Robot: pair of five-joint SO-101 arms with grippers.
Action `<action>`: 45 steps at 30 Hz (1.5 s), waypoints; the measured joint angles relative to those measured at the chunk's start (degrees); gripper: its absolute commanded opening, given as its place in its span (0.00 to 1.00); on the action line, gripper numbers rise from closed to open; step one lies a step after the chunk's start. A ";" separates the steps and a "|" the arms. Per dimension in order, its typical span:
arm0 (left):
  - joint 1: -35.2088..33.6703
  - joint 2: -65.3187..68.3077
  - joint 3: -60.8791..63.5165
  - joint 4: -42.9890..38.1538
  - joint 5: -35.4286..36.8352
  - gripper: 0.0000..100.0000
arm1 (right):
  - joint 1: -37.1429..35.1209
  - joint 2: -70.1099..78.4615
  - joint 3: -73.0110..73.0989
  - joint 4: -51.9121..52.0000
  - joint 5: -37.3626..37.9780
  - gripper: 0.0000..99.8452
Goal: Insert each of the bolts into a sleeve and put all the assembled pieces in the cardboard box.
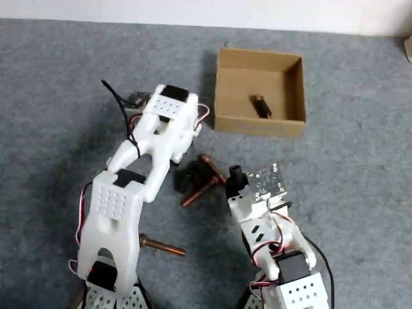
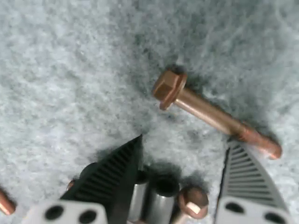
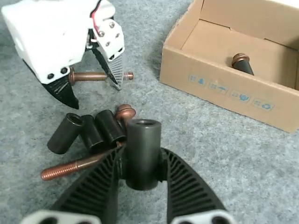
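Sleeve [image 3: 141, 154] upright in R jaws, bore up.

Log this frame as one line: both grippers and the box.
left gripper: open at bolt | right gripper: shut on sleeve | cardboard box: one assembled piece inside

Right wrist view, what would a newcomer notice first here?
The right gripper clamps a black sleeve upright in its fingers, beside a heap of sleeves and bolts. The left gripper, open, hovers at a copper bolt, and the box holds one assembled piece.
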 measured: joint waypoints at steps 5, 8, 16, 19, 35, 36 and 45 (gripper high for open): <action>0.00 0.00 -0.53 0.00 0.18 0.27 | 0.00 0.00 0.00 0.00 0.00 0.00; -0.09 0.09 -2.64 0.00 0.18 0.27 | 0.00 0.00 0.00 0.00 0.00 0.00; -0.35 0.09 -16.09 8.79 0.09 0.27 | 0.00 0.00 0.00 0.00 0.00 0.00; -0.44 1.05 -16.79 10.02 1.58 0.27 | 0.00 0.00 0.00 0.00 0.00 0.00; -3.16 6.51 -16.79 9.58 8.53 0.27 | 0.00 0.00 0.00 0.00 0.00 0.00; -3.52 6.51 -16.79 9.58 8.53 0.27 | 0.00 0.00 0.00 0.00 0.00 0.00; -4.84 6.51 -16.79 7.74 10.37 0.27 | 0.00 0.00 0.00 0.00 0.00 0.00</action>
